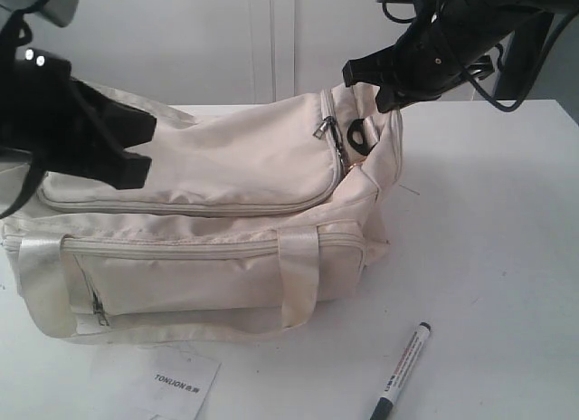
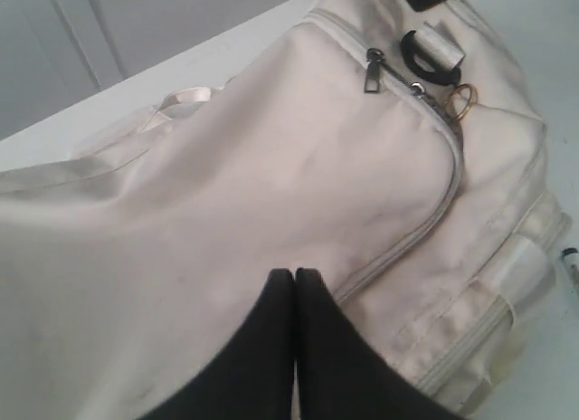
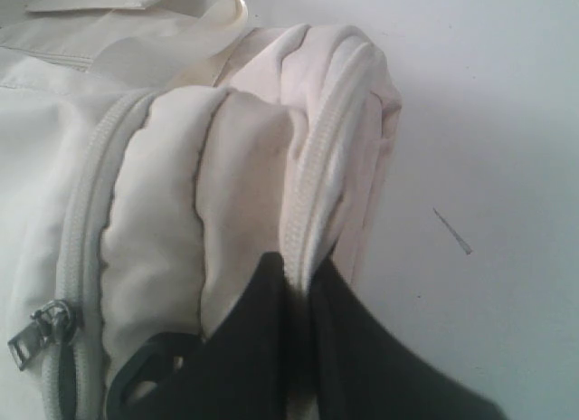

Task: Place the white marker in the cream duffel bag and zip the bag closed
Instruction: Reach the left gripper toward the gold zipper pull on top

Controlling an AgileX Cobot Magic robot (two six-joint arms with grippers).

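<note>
I am pinching the bag [image 1: 208,221] by its end seam with my right hand [image 3: 303,275], almost closed; my left hand [image 2: 295,277] is held shut above the bag. The marker [image 1: 400,372] is lying outside, near the tabletop [image 1: 488,212] front edge, so packing and zipping are both waiting.

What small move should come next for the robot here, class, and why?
The white marker lies on the table beside the cream duffel bag, whose top zip looks closed; the right gripper pinches its end fabric. So probably the left gripper, shut over the bag, should go to the zip pull and start opening it.
</note>
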